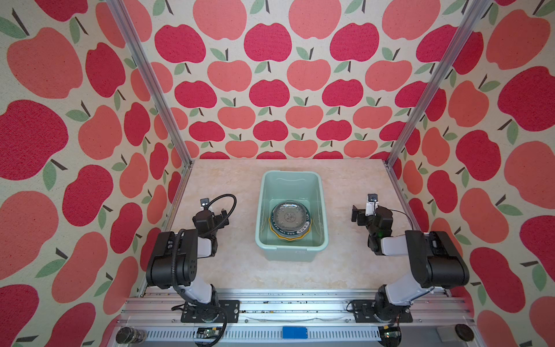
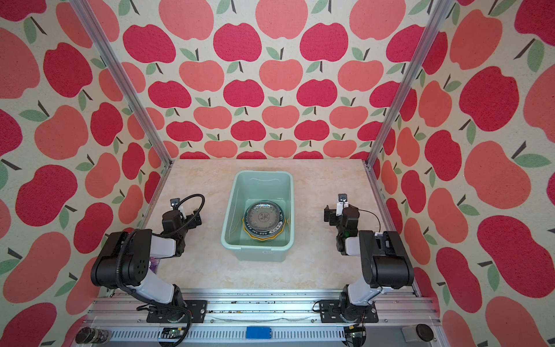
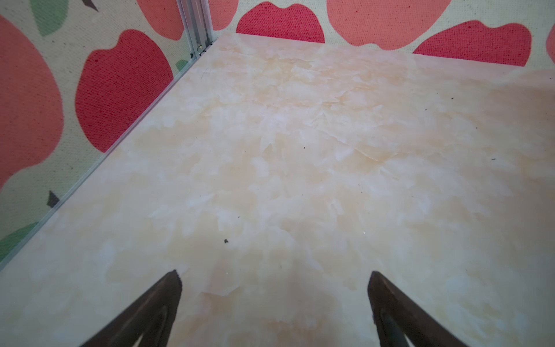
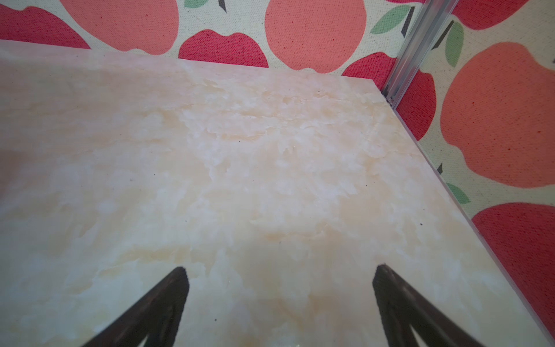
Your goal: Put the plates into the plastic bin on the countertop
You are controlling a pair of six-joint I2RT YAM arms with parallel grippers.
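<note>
The pale mint-green plastic bin stands in the middle of the beige marble countertop. Inside it the plates lie stacked at its near end. A clear glass one is on top, a dark lettered rim shows under it, and a yellow scalloped edge sticks out at the bottom. My left gripper hovers left of the bin, open and empty. Right of the bin my right gripper is also open, with only bare countertop between its fingers.
Apple-patterned walls close in the back and both sides, with aluminium posts at the back corners. An aluminium rail carrying both arm bases runs along the front. A blue block and a dark cylinder sit below it.
</note>
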